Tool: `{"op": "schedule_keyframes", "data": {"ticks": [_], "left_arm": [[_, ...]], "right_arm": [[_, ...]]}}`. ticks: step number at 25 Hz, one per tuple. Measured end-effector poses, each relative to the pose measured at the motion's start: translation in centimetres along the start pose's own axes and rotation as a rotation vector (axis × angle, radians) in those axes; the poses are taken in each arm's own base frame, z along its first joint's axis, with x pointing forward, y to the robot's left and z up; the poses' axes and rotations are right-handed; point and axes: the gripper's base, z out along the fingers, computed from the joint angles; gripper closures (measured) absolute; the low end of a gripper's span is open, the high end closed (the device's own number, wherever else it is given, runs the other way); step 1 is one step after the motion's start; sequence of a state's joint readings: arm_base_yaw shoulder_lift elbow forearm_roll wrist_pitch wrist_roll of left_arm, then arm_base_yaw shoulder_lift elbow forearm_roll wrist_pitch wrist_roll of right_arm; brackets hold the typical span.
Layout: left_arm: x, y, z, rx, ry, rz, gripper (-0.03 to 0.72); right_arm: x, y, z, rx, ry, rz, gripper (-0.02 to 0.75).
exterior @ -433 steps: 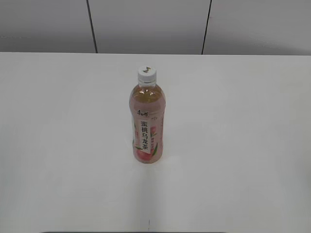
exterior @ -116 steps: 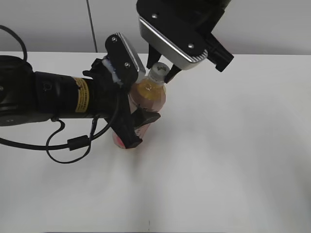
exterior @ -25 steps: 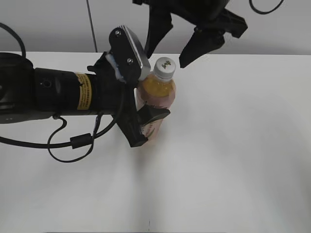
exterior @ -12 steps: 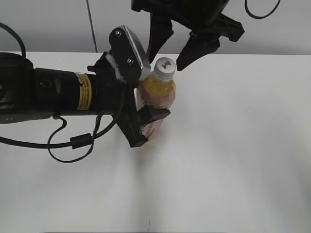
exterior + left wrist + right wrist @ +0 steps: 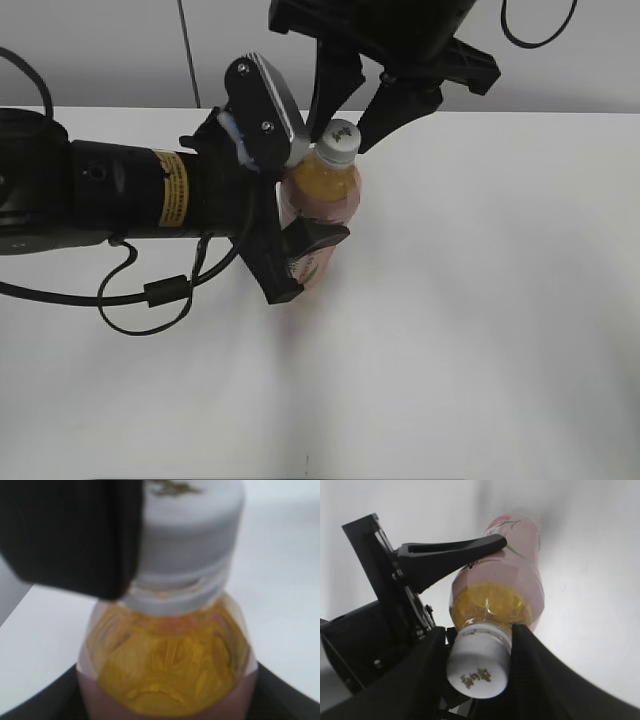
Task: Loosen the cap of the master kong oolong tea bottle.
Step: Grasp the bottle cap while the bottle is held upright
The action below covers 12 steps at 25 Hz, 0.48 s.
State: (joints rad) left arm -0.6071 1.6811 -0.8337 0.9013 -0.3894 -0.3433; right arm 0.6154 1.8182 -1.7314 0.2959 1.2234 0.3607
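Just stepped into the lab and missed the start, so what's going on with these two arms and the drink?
The left gripper is clamped around the body of the master kong oolong tea bottle, holding it above the white table. The right gripper is positioned over the top, its fingers on either side of the white cap. In the right wrist view the fingers sit right against the cap, which is still on the bottle. Whether it has loosened yet cannot be told.
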Motion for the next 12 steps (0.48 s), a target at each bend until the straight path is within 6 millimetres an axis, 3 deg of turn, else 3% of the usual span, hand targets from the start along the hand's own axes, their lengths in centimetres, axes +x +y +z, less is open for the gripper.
{"op": "schedule_keyframes", "data": {"ticks": [8,12], "left_arm": [[0.08,0.01,0.0,-0.001,0.009,0.008,0.242],[0.09,0.01,0.0,-0.001,0.01,0.01,0.242]], "right_arm": [[0.14,-0.14,0.31,0.002,0.011,-0.063,0.451],[0.13,-0.18,0.34,0.004,0.01,-0.238,0.454]]}}
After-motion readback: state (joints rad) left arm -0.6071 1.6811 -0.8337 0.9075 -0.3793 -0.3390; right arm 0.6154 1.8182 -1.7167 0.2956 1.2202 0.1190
